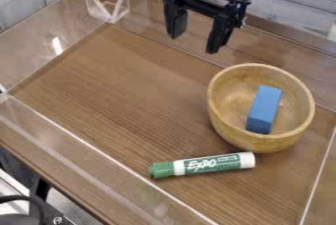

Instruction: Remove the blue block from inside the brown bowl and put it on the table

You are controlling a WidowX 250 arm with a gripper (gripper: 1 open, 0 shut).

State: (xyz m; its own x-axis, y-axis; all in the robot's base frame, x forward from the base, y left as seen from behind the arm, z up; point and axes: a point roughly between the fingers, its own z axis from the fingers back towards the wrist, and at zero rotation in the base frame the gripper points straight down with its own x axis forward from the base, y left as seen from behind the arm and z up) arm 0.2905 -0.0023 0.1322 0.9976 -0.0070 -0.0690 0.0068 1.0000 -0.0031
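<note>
The blue block (265, 108) lies inside the brown bowl (226, 114), which rests on the table (132, 101) at the right. My gripper (197, 30) hangs above the table's far side, up and to the left of the bowl. Its two dark fingers stand apart with nothing between them, so it is open. It touches neither the bowl nor the block.
A green-and-white Expo marker (201, 164) lies on the table just in front of the bowl. Low clear acrylic walls (53, 47) border the tabletop, with a folded clear piece (105, 5) at the far left corner.
</note>
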